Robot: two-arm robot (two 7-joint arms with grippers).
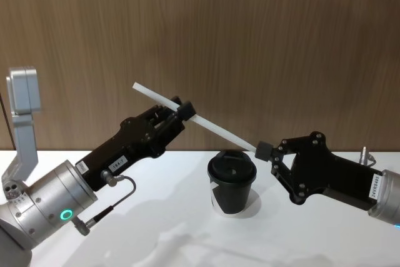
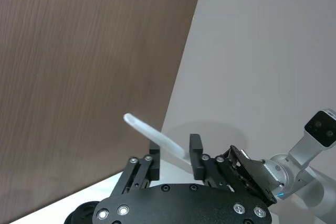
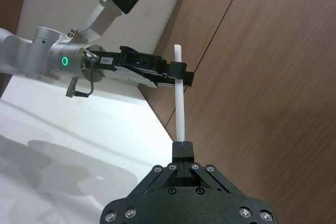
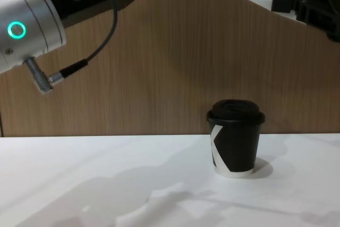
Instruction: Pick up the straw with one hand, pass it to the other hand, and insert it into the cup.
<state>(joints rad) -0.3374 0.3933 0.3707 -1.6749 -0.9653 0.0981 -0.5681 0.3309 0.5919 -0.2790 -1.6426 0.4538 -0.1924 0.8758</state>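
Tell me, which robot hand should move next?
Probably the left. The black left gripper has open fingers either side of the long white straw, ready to close; the black right gripper pinches its lower end.

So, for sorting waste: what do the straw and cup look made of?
Straw: matte white, plastic or paper; stiff, straight though the right gripper holds just its end, left gripper open around it. Cup: matte black, likely paper, printed white mark. Lid: probably plastic, faint sheen.

Small white sticker (image 1: 117, 162) on the black left gripper (image 1: 184, 112) body: print illegible. Second sticker (image 1: 375, 186), black right gripper (image 1: 264, 150): illegible. Black paper cup (image 4: 236, 142): white angular mark (image 4: 217, 144), nine o'clock side.
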